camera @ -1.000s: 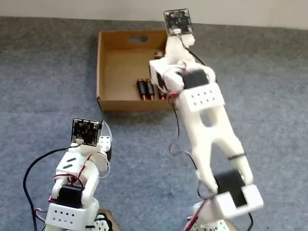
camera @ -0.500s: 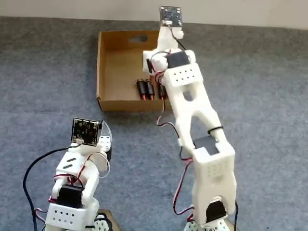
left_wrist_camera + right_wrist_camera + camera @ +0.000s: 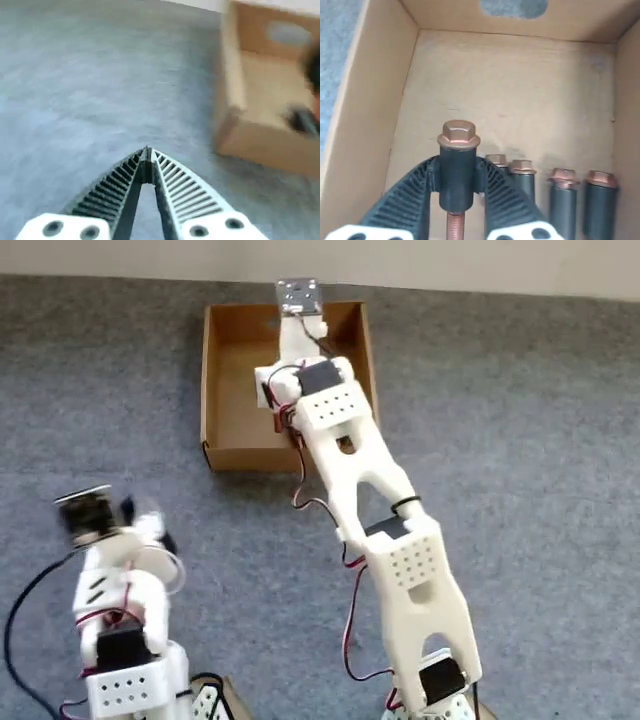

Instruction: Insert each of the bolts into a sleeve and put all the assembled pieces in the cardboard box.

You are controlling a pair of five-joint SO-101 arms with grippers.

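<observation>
Box floor, high view: right arm (image 3: 345, 455) lies across the cardboard box (image 3: 208, 380) and covers its middle and near-right corner.
Left arm wrist (image 3: 95, 515): smeared by blur, outline unclear.
Box, left wrist view: blurred, with its far side cut by the picture edge. A dark thing (image 3: 302, 120) inside it is too smeared to name.
Held sleeve (image 3: 456, 175): flanks covered by the right gripper's fingers (image 3: 495, 192). Bolt shank (image 3: 455, 225) runs off the picture edge.
Row of sleeved bolts (image 3: 563, 197) in box: lower ends cut off, and the one nearest the held sleeve is half behind a finger.
</observation>
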